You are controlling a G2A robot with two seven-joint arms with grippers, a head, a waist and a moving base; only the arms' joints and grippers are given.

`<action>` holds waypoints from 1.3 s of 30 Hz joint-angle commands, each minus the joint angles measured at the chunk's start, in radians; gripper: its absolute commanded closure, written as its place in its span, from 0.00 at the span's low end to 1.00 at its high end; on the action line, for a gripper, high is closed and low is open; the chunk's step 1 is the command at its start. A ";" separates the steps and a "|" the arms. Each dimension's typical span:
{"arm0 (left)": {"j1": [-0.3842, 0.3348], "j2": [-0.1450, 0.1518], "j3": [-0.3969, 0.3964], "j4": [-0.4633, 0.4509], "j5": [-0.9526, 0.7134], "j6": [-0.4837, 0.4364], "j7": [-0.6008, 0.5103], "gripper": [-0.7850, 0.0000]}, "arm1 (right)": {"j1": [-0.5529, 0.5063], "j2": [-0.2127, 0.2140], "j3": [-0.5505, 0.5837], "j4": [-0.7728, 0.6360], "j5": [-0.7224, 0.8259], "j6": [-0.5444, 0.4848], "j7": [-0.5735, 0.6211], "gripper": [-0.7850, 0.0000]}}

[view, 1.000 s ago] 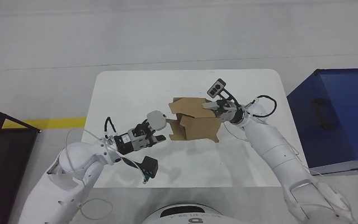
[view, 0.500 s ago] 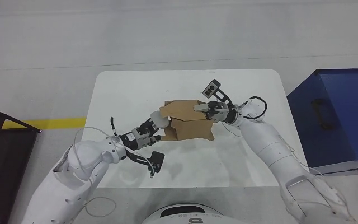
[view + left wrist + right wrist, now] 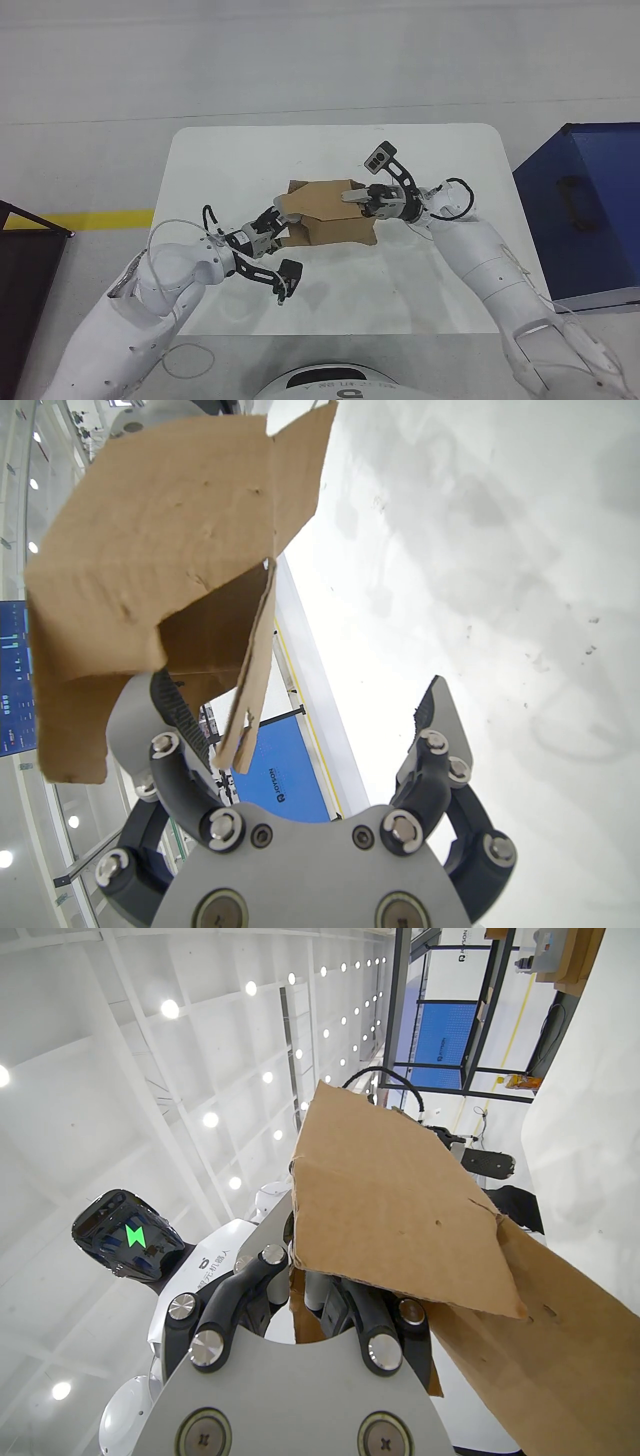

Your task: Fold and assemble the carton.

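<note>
— So, where on the desk (image 3: 440, 280) does the carton (image 3: 330, 212) sit?
— Mid-desk, long axis running arm to arm, half folded; the right tool (image 3: 357, 197) is clamped on its right-end wall.
— And the left tool (image 3: 300, 695)?
— Jaws apart at the open end, one loose flap (image 3: 252, 670) hanging between them; I judge it nearer for tucking that flap.

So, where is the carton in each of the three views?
Top view: carton in the middle of the table.
Left wrist view: carton just beyond the open left gripper.
Right wrist view: carton clamped in the right gripper.
Shared landmark: the white table.
</note>
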 commanded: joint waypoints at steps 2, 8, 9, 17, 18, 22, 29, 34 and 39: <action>0.001 -0.001 -0.014 0.014 -0.026 0.011 -0.020 0.00 | -0.008 0.002 0.008 -0.011 -0.002 0.003 0.007 1.00; -0.012 -0.004 0.007 0.010 -0.010 -0.018 -0.055 0.00 | -0.018 0.003 0.010 -0.033 -0.049 -0.002 -0.013 1.00; -0.018 -0.004 0.018 0.008 0.005 -0.026 -0.052 0.00 | -0.020 0.003 0.010 -0.036 -0.058 -0.004 -0.022 1.00; -0.017 0.002 0.042 -0.007 0.073 -0.036 -0.036 0.00 | -0.030 0.007 0.028 -0.048 -0.118 -0.033 -0.098 1.00; -0.010 0.004 0.039 -0.012 0.081 -0.034 -0.034 0.00 | -0.031 0.007 0.029 -0.050 -0.127 -0.037 -0.108 1.00; 0.020 0.011 0.033 -0.034 0.115 -0.028 -0.031 0.00 | -0.037 0.009 0.041 -0.053 -0.151 -0.053 -0.154 1.00; 0.057 0.017 0.024 -0.064 0.146 -0.021 -0.049 0.00 | -0.054 0.013 0.061 -0.076 -0.213 -0.091 -0.237 1.00; 0.046 0.015 0.054 -0.055 0.169 -0.039 -0.057 0.00 | -0.071 0.016 0.067 -0.102 -0.244 -0.095 -0.265 1.00; 0.012 0.007 0.096 -0.035 0.177 -0.055 -0.076 0.00 | -0.083 0.016 0.064 -0.124 -0.273 -0.095 -0.290 1.00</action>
